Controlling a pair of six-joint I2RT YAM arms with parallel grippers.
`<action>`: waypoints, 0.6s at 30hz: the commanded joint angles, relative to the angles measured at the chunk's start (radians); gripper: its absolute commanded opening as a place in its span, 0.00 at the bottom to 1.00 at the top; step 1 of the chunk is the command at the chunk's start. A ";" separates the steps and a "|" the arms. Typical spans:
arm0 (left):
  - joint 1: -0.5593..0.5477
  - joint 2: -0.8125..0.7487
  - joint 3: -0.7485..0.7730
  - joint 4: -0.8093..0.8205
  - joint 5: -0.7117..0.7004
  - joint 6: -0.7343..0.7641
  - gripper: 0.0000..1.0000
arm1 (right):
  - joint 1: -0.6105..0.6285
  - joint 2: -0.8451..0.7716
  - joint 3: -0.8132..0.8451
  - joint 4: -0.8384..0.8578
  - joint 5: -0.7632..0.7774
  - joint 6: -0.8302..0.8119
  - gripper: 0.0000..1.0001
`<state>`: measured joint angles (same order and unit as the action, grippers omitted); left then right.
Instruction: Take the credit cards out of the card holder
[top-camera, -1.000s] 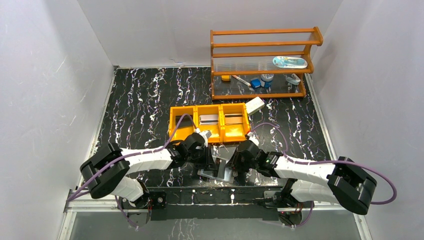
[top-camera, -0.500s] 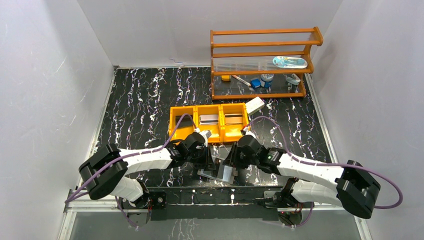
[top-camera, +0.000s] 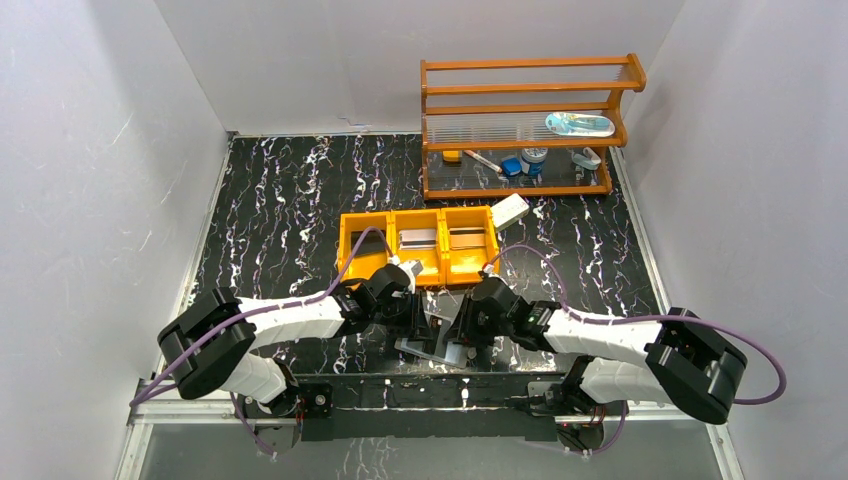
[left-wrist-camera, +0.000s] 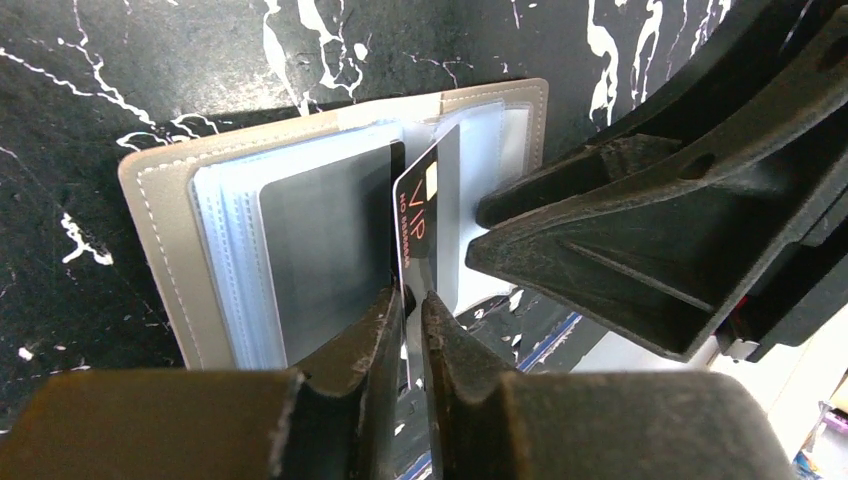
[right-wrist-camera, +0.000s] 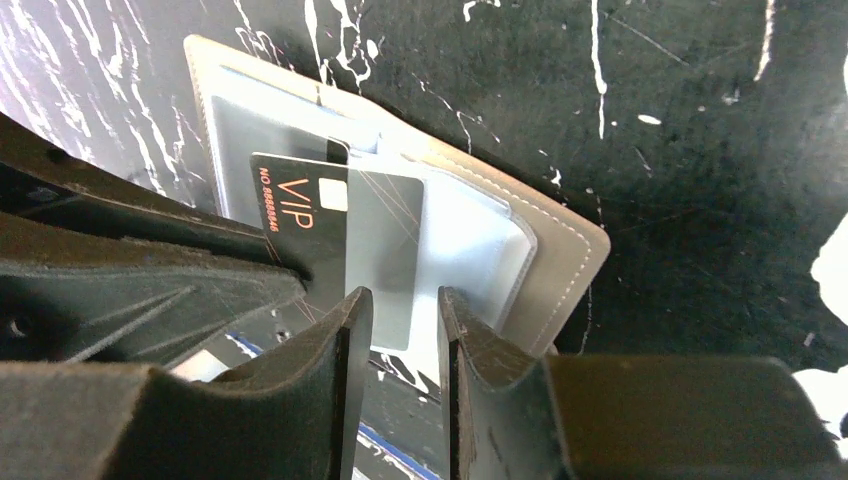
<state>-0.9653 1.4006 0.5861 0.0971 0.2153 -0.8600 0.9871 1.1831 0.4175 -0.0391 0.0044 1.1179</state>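
A: We see the card holder (left-wrist-camera: 170, 200) open on the tabletop (top-camera: 280, 200), near edge, with a dark VIP card (left-wrist-camera: 418, 215) poking out. The left jaws straddle it narrowly, and we can't tell if they pinch.
B: The right jaws stand parted over a sleeve (right-wrist-camera: 470, 250). The orange tray (top-camera: 460, 276) holds three cards (top-camera: 418, 238), one per compartment.

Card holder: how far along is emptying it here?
Done: a silvery card and a brownish card lie in the orange tray. In hand: the dark VIP card stands partly out of the open card holder, between the fingertips of the left gripper; right gripper open alongside. Remaining: that card, plus a grey card in its sleeve.
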 joint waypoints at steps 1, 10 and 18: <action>-0.003 -0.023 0.000 0.037 0.044 -0.003 0.15 | -0.009 0.014 -0.057 0.122 -0.041 0.059 0.39; -0.003 0.012 0.004 0.103 0.110 -0.011 0.16 | -0.027 0.010 -0.123 0.146 -0.030 0.098 0.38; -0.003 0.075 0.039 0.068 0.146 0.030 0.09 | -0.041 0.004 -0.125 0.139 -0.029 0.095 0.37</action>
<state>-0.9642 1.4490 0.5877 0.1707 0.3019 -0.8551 0.9554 1.1820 0.3168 0.1505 -0.0540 1.2266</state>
